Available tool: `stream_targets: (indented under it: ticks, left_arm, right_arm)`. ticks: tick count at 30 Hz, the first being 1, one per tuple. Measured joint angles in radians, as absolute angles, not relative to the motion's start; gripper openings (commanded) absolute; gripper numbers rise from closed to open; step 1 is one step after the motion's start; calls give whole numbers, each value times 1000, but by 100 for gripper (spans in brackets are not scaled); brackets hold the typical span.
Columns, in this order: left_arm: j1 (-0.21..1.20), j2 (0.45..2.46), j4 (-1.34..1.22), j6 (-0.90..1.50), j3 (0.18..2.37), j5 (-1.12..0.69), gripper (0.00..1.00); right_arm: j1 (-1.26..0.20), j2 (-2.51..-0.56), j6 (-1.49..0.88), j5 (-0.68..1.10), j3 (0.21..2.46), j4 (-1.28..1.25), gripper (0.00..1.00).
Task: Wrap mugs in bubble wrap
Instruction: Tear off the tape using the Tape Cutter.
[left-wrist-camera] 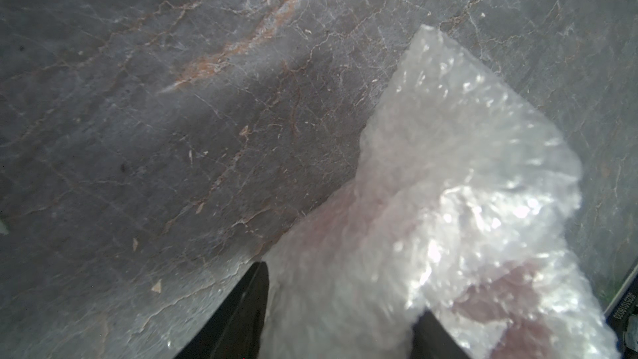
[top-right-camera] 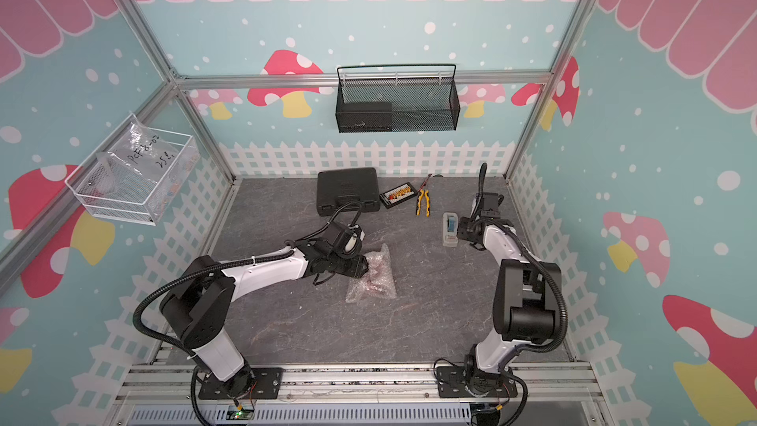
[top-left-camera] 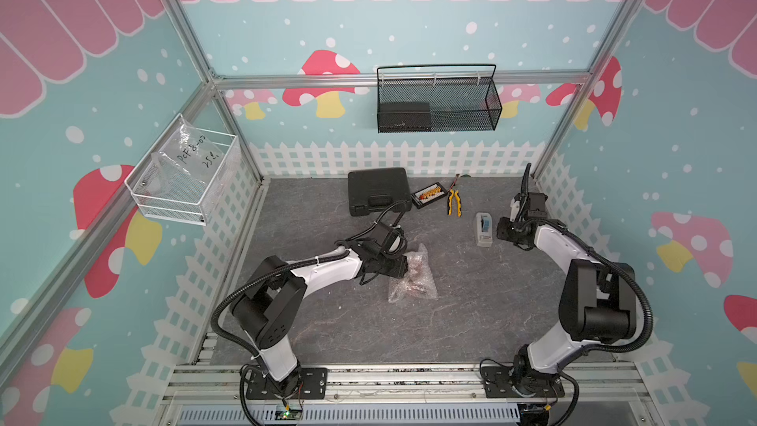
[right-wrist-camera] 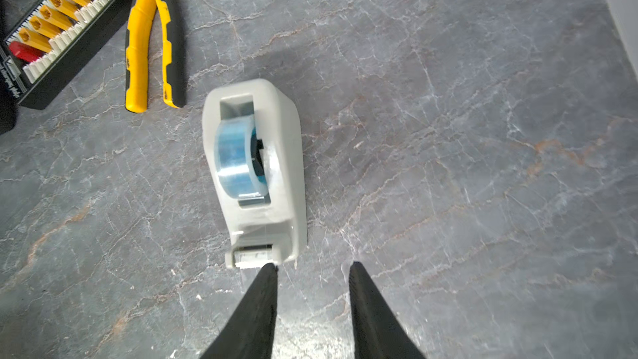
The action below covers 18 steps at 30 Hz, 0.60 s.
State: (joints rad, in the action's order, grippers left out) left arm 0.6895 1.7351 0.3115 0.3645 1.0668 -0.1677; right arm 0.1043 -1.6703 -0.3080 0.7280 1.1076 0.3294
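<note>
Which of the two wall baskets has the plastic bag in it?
The white wire basket on the left wall; the black mesh basket on the back wall holds only something dark.

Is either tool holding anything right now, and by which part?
The left tool clamps the bubble wrap bundle around the red mug, on the side facing its own arm. The right tool holds nothing, open by the tape dispenser.

This is a robot lab cell, dressed up cute. An aluminium frame [top-left-camera: 401,77] boxes in a grey stone-look tabletop [top-left-camera: 471,313]. The left arm [top-left-camera: 327,270] and right arm [top-left-camera: 553,241] are bolted to a front rail [top-left-camera: 409,381]. The mushroom walls [top-left-camera: 286,34] are printed panels, and pliers [top-left-camera: 454,202] and a black tool case [top-left-camera: 379,190] lie at the back.
</note>
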Motion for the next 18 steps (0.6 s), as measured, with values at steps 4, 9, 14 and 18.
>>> stream_targets:
  ticks: [4,9,14,18]
  left_arm:
    - [690,1735,311,364,1067,-168,55]
    - [690,1735,311,364,1067,-168,55]
    - [690,1735,311,367,1067,-168,55]
    - [691,1735,311,368,1067,-168,55]
  right_arm:
    - [104,-1706,-299,783,1110,324,39]
    - [106,-1706,-300,823,1046,303,43]
    - [120,-1706,-315,896,947,274,46]
    - [124,-1706,-340,965,923,220,47]
